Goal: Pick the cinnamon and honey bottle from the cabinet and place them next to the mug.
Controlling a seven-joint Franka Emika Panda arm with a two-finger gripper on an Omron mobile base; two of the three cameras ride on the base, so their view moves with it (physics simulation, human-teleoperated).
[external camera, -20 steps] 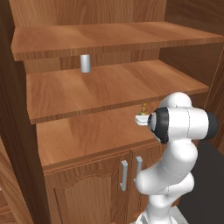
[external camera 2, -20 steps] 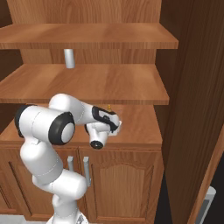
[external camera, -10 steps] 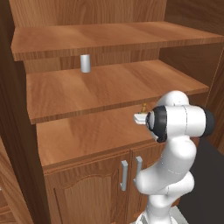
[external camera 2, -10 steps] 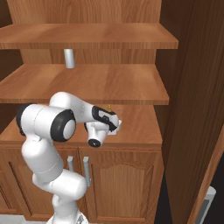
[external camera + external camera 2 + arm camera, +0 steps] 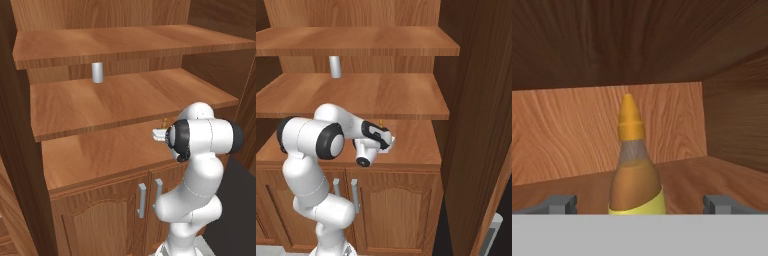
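Little has shifted over the last second: the arm has crept slightly deeper into the cabinet (image 5: pixel 120 105), and the gripper (image 5: pixel 639 202) now sits low on the bottom open shelf. Its fingertips (image 5: pixel 559 204) are spread wide, with the honey bottle (image 5: pixel 634 170) standing upright between them, apparently untouched. This looks like the approach-to-grasp step for the bottle. Next, a small push forward seems needed, then closing squarely on the body, not the tapered neck. A grey cylinder (image 5: pixel 97 72) stands on the shelf above.
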